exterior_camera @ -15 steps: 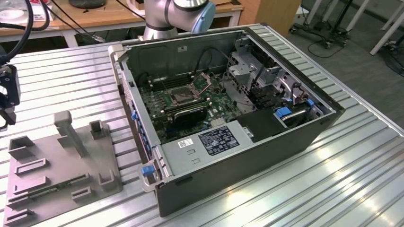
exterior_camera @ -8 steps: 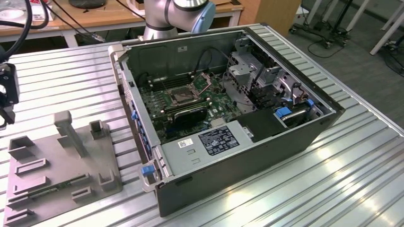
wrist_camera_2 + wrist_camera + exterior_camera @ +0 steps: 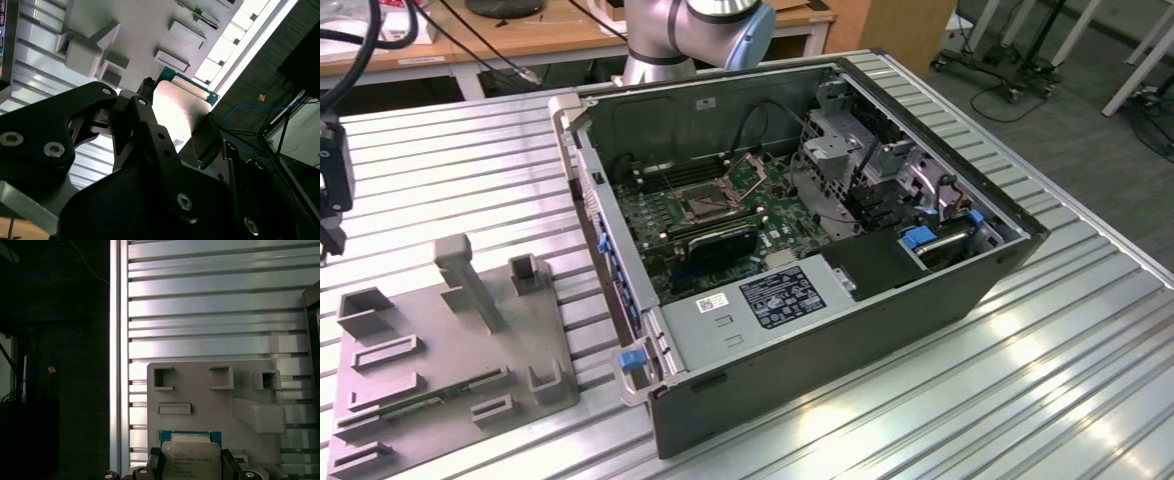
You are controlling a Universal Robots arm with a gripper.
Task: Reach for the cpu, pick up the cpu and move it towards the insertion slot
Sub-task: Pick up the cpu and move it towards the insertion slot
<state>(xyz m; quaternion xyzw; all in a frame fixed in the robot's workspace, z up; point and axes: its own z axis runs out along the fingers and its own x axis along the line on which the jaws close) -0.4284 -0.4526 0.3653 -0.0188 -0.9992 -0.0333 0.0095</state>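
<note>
Small print on the cpu (image 3: pixel 191 460) and the power-supply label (image 3: pixel 774 297) is illegible.

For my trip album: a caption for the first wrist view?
The cpu held between the fingers, over a grey tray.

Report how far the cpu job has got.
Done: reach and grasp; the tool is shut on the cpu, held above the grey tray. In hand: the carry, with the cpu far from the computer case. Left: the insertion slot in the case is unfilled.
</note>
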